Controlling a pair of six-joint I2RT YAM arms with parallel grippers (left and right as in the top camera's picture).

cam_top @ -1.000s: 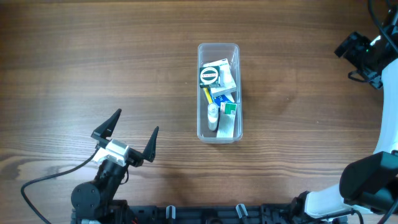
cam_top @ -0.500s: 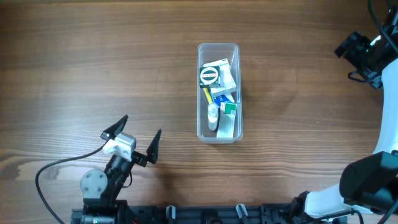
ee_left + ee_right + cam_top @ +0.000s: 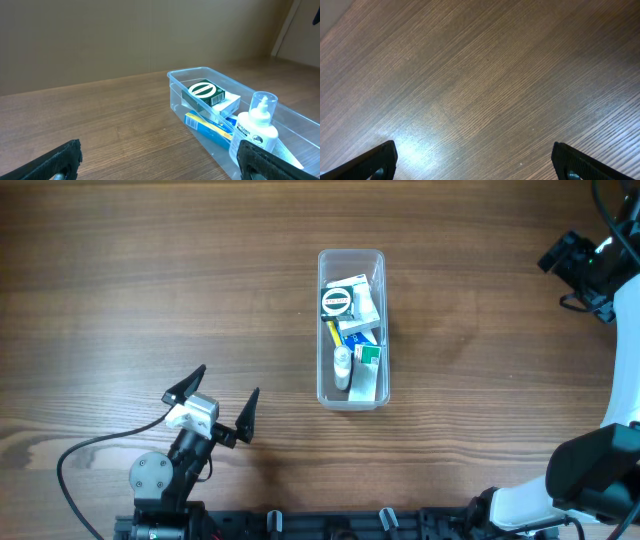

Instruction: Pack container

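Overhead: the clear container (image 3: 349, 253) sits upright near the middle of the wooden counter (image 3: 150, 270), long side running away from the robot. It's packed w/ small items: a box with a round logo (image 3: 337, 302) at the far end, a blue box (image 3: 361, 335) about mid-way, a little white bottle (image 3: 342, 364) standing toward the near end, and a green-and-white box (image 3: 369, 356) just beside it. The far end of the bin isn't bare. The left end effector (image 3: 230, 378) is at the near left, well apart from the bin, fingers spread wide w/ nothing between them. A black cable (image 3: 75, 457) loops from its arm. The right arm (image 3: 590, 265) is at the far right edge; its grasping part is hard to make out from here.

Left wrist: the two dark fingers (image 3: 60, 161) show at the bottom corners, far apart, so it's open and empty. The bin lies ahead to the right. The logo box rests on a white box (image 3: 227, 105), the blue box is in front of them, and the bottle is nearest the cam.

Right wrist: only bare wood grain, w/ a bright glare patch at lower left. The right end effector (image 3: 472, 156) has its fingers at opposite bottom corners, open, holding nothing. The bin isn't in this view.
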